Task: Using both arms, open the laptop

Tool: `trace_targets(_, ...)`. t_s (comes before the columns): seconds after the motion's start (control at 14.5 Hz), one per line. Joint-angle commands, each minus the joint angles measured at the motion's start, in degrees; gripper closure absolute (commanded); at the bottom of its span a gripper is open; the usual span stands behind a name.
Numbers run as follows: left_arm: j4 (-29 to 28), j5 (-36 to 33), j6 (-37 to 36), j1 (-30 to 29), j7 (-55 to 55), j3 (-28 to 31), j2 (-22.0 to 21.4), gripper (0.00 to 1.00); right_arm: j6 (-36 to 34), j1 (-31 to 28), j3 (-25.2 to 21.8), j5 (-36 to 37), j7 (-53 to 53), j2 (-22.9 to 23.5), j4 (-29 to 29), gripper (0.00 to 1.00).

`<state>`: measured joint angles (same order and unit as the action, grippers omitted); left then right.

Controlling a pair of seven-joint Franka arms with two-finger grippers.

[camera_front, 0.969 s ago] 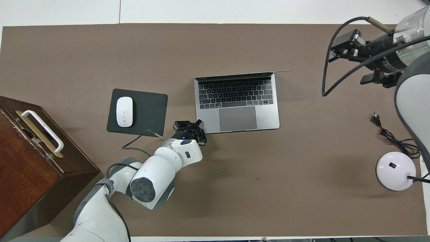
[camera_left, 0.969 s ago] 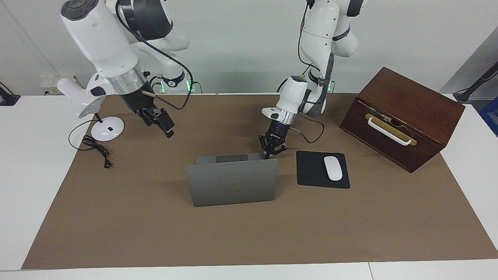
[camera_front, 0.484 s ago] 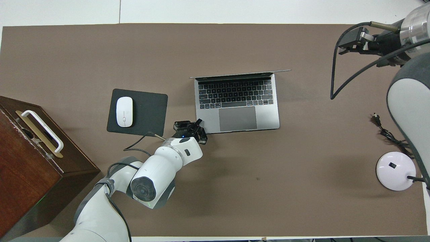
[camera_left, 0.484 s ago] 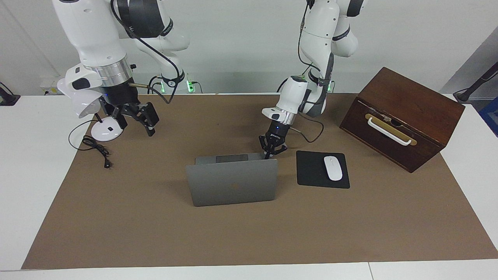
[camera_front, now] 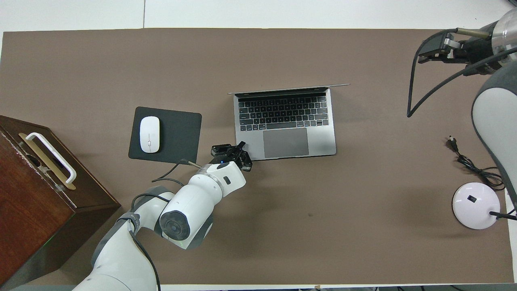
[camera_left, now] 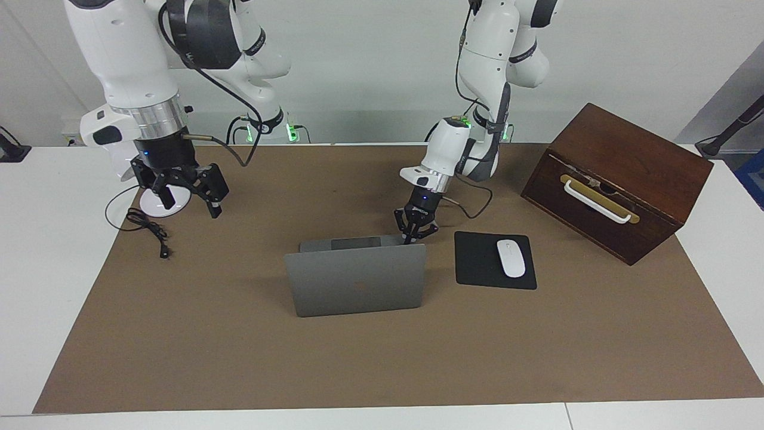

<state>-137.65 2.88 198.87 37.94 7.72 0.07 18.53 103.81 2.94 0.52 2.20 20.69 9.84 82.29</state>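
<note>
Facing view: your thin silver-grey metal laptop stands open mid-table, beside the black mouse pad.

Your left gripper, fingertips shut and holding nothing, sits at the base's corner nearest the robots. Your right gripper hangs open and empty high above the table.
</note>
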Motion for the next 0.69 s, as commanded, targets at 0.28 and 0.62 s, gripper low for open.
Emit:
trace_targets(0.28, 0.54, -1.03, -10.59, -0.93, 1.34, 0.02, -6.3, 1.0, 0.25, -3.91, -1.22, -1.49, -4.17, -4.3, 8.23, 0.02)
trace_targets(0.62, 0.62, -1.03, -17.71, -2.25, 1.16, 0.02, -10.52, 1.0, 0.51, -3.91, -1.22, -1.49, -3.82, -5.27, 10.16, 0.02)
